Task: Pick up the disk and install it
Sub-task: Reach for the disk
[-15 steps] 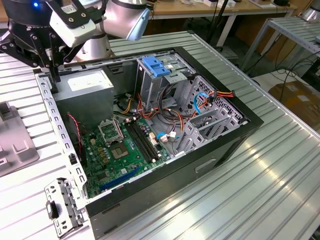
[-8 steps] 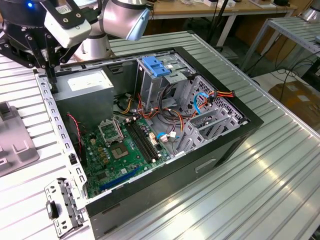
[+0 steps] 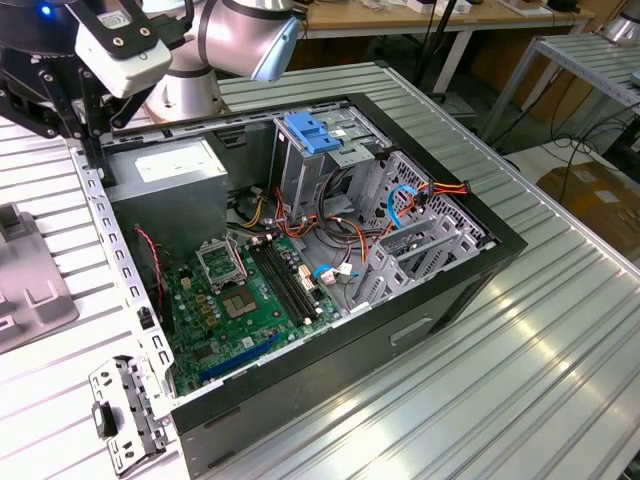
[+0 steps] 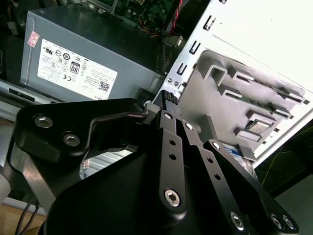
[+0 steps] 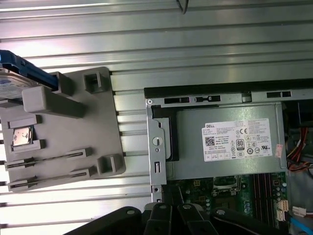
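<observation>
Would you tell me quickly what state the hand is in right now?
Hand: closed, holding nothing; the disk lies in the grey holder.

A grey plastic holder [image 5: 73, 132] lies on a silver table [image 5: 195, 44] with long grooves. The disk [image 5: 17, 81], with a blue side, sits at one end of the holder and is partly cut off. Near the holder is an open computer case [image 5: 156, 147]. Inside it is a grey box [image 5: 190, 156] with a white sticker [image 5: 237, 139], next to a green board [image 5: 234, 193]. The black gripper [image 5: 173, 213] hangs over the case's edge.
</observation>
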Available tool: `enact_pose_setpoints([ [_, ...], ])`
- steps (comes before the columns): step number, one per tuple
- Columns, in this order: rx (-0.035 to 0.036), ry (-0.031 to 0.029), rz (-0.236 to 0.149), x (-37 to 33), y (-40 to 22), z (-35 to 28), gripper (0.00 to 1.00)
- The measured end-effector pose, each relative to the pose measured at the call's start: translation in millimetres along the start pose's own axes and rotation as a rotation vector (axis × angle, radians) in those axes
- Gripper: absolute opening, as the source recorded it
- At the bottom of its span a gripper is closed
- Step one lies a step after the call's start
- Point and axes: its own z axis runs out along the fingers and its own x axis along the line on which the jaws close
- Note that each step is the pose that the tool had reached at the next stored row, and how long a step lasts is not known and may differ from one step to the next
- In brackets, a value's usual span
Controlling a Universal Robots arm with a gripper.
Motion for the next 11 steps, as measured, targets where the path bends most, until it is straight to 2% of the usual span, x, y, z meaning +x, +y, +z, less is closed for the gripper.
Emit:
enact_pose_setpoints([
  [11,0.0001,0.0,0.0,10.8,-0.8,-0.1,0.11],
])
